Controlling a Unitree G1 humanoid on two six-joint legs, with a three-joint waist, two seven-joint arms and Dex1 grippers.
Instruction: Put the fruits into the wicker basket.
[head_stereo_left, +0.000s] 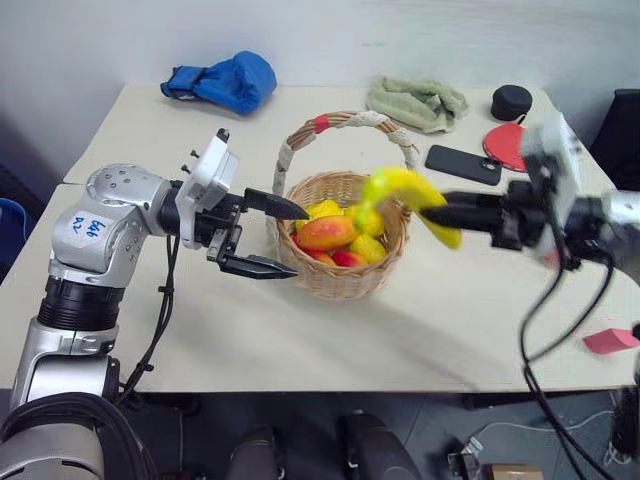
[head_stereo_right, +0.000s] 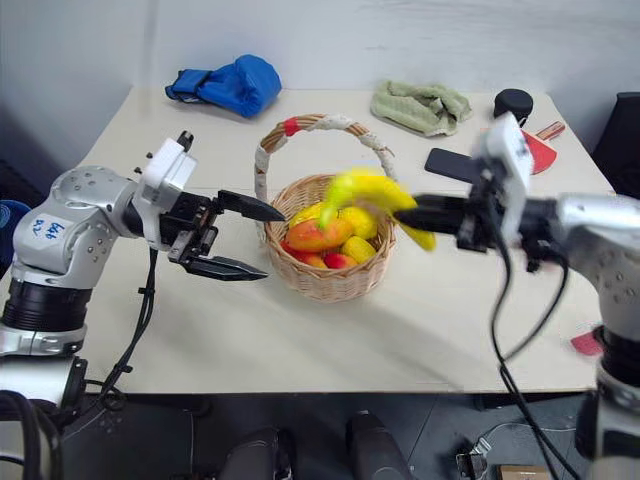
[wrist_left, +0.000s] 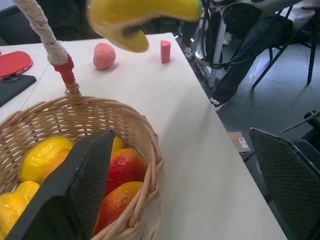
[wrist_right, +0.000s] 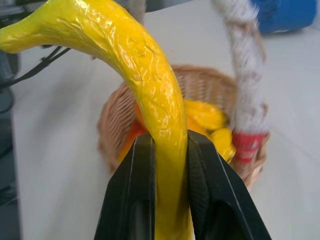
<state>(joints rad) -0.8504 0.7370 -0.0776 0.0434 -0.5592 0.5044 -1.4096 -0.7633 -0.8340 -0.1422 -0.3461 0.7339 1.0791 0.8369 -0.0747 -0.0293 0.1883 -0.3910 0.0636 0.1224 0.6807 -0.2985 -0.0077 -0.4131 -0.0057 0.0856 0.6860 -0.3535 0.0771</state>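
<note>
The right pincer (wrist_right: 170, 165) was clamped on the banana (wrist_right: 145, 85), holding it above the wicker basket (head_stereo_left: 340, 275) from three o'clock. The left pincer (head_stereo_left: 272, 236) gaped wide and empty at the basket's nine o'clock rim. A mango (head_stereo_left: 325, 233) lay inside; the peach (wrist_left: 104, 55) sat on the surface (head_stereo_left: 300, 340).

Right gripper (wrist_right: 169, 200) clamps the banana (wrist_right: 145, 95) between its fingers (curve rising past the tips); left gripper (head_stereo_left: 265, 235) reaches level, jaws spread wide, nothing between them.
</note>
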